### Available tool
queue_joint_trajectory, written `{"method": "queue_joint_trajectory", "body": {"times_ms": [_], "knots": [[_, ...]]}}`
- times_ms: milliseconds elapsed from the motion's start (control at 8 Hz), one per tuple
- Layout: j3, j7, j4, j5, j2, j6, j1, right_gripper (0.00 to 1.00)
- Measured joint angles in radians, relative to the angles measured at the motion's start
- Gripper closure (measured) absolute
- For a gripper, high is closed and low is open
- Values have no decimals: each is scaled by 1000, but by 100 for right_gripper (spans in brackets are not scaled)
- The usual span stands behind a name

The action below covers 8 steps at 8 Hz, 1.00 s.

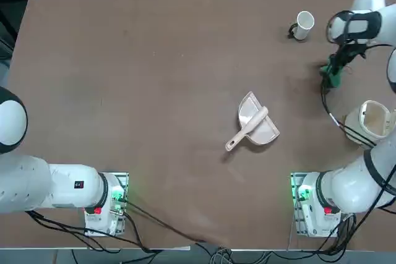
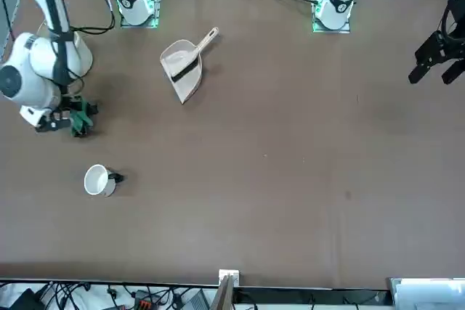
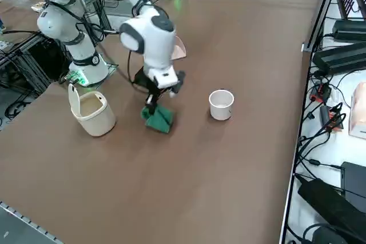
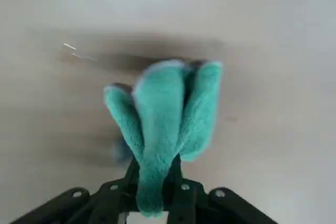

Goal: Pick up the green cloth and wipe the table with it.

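Filling most of what I can see, the matte brown bench (image 1: 154, 91) bears no readable writing. Near its right edge, the right hand (image 3: 153, 102) is clamped on the small teal-green fabric cloth (image 3: 158, 118), its folds hanging onto the bench beside a white cup (image 3: 221, 104).

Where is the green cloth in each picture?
Top view: the green cloth is at the far right, pinched in the right gripper, below the white cup.
Front view: the cloth is at the far left, above the cup.
Right side view: the cloth is in the middle, left of the cup.
Right wrist view: the cloth fills the centre, bunched between the fingers.
Shared landmark: the white cup, absent only from the wrist view.
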State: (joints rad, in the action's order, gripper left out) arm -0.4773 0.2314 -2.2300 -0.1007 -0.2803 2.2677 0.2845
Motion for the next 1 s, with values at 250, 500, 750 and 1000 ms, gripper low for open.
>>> {"method": "queue_joint_trajectory", "body": {"times_ms": [250,500,750,1000], "knots": [[14,-154,-15,120,-13,-7,133,92],[20,-300,-17,243,-32,-6,266,92],[23,-493,6,335,-35,0,430,92],[25,-651,96,354,-48,-1,569,92]]}}
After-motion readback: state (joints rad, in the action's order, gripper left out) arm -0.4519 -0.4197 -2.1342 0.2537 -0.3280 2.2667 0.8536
